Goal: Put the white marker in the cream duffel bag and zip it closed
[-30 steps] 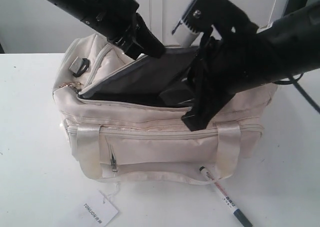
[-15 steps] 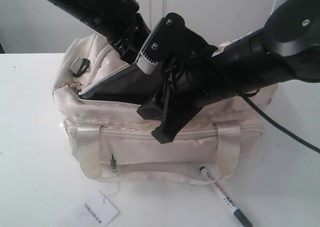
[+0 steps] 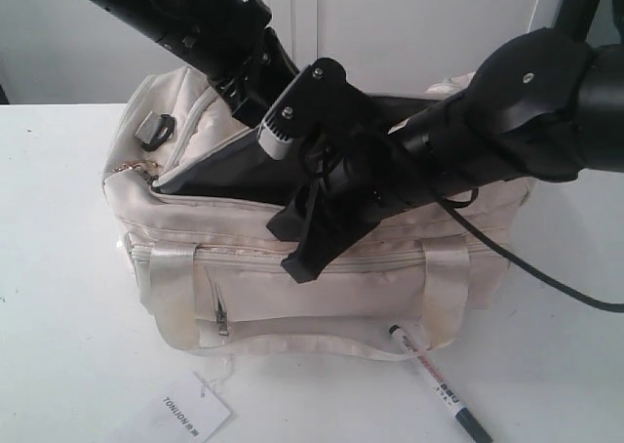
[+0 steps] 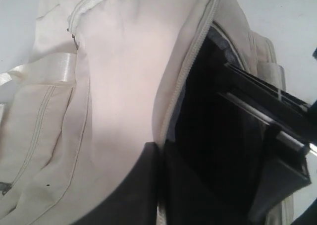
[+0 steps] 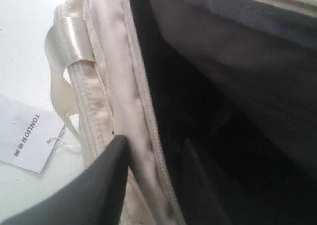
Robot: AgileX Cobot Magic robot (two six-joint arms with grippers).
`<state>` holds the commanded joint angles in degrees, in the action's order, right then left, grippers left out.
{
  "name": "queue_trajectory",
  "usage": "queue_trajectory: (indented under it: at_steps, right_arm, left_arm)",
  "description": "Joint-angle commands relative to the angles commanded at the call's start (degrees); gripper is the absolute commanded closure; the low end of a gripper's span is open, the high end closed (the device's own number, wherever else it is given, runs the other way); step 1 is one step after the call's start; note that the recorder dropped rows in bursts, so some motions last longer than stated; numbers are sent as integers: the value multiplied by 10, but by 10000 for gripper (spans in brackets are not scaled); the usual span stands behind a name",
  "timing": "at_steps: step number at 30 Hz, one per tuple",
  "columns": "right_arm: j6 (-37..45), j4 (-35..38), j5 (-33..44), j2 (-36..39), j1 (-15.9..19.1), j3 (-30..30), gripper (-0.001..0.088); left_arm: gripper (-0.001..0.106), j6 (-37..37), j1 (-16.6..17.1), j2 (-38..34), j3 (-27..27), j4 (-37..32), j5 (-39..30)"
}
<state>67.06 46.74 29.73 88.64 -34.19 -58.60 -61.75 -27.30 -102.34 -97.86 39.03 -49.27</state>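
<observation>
White marker appears in the exterior view alone; left gripper clenches cream duffel bag, right gripper released.

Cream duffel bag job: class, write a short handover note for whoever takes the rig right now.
Left gripper: clamped on the cream duffel bag at its top flap, holding it up.
Right gripper: open, jaws straddling the bag's front zipper rim.
White marker: on the table in front of the bag, untouched.
Done: bag open. Left: pick up marker, drop it in, zip shut.
</observation>
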Motion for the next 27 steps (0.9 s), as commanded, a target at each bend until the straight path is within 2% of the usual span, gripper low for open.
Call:
queue_trajectory:
  at_steps: [2,4,11,16,24,27]
  right_arm:
    - [0,0,1,0,0,0,806]
    - [-1,0,1,-1,0,0,868]
    - [-1,0,11,-22,0,-1,868]
    - [-1,-1,24,-48,0,-1,868]
    - [1,-8,59,-71,0,-1,868]
    - [1,-31,76,-72,0,-1,868]
  left_arm:
    - [1053,0,0,0,0,-11,3]
    - [1053,0,0,0,0,-18,11]
    - [1053,-6,0,0,0,-25,113]
    - [1053,-45,0,-3,1,-25,194]
    - [1053,-81,0,-28,1,-25,284]
    - [1053,-107,0,-39,1,-25,322]
